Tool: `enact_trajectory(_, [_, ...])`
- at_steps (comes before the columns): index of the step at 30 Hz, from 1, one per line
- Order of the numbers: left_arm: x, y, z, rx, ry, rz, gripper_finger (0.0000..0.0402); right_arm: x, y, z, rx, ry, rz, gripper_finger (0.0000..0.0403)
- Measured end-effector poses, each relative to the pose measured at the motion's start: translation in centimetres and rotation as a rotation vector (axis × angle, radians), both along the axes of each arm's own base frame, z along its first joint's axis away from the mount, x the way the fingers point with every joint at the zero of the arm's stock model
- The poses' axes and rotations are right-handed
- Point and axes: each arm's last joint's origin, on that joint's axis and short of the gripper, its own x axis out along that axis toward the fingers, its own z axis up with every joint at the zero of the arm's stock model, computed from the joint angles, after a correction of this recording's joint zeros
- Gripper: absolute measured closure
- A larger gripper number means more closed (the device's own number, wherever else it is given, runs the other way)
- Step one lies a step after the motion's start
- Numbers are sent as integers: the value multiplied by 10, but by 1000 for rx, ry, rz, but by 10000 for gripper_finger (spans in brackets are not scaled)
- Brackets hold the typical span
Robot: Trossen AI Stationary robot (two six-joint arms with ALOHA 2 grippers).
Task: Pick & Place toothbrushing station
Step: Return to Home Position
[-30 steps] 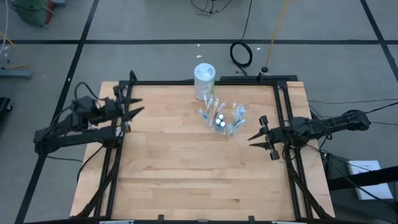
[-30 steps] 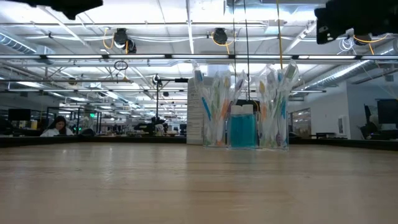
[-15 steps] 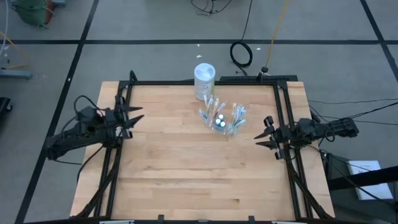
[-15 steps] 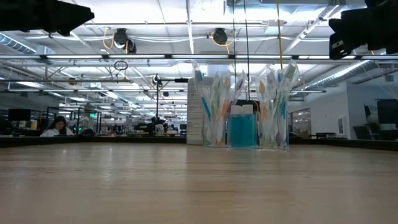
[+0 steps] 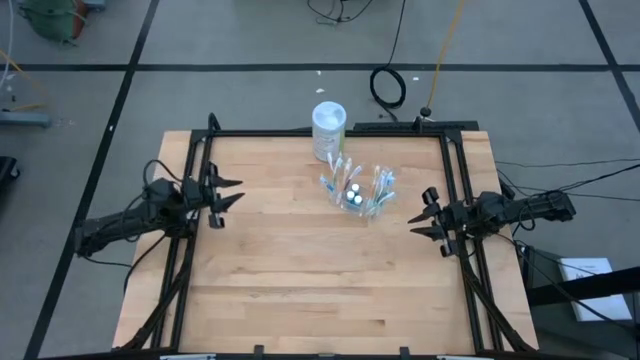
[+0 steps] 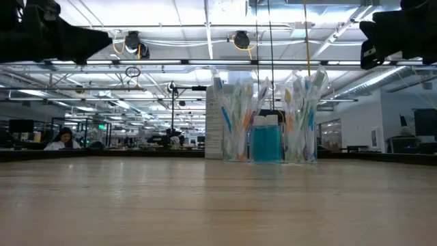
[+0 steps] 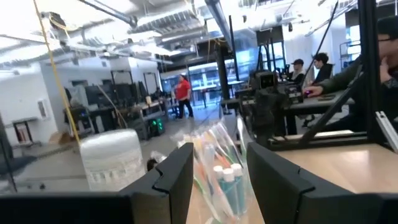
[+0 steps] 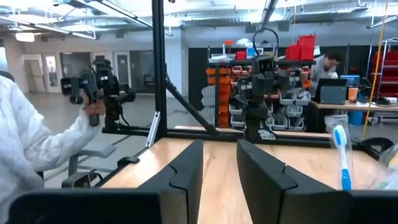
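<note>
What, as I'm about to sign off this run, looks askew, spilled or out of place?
Nothing stands out. The clear holder stands upright far-centre on the table, toothbrushes and blue mouthwash inside, nothing spilled. The left gripper and right gripper hang open at its sides.

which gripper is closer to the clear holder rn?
Right. The right gripper sits open just off the clear holder's right side; the left gripper is open much farther off, on its left.
</note>
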Motion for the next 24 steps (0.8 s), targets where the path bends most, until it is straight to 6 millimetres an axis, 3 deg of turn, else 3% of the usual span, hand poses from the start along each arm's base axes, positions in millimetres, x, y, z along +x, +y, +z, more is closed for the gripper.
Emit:
enact_trajectory(5, [4,1,-15,-32,22,-6,250,0,0,-1,-2,8,0,314])
enact_trajectory(11, [5,1,-18,-116,54,-27,250,0,0,-2,-5,13,-1,314])
enact_trajectory(24, [5,2,-24,-106,111,-11,250,0,0,-1,-31,5,-3,314])
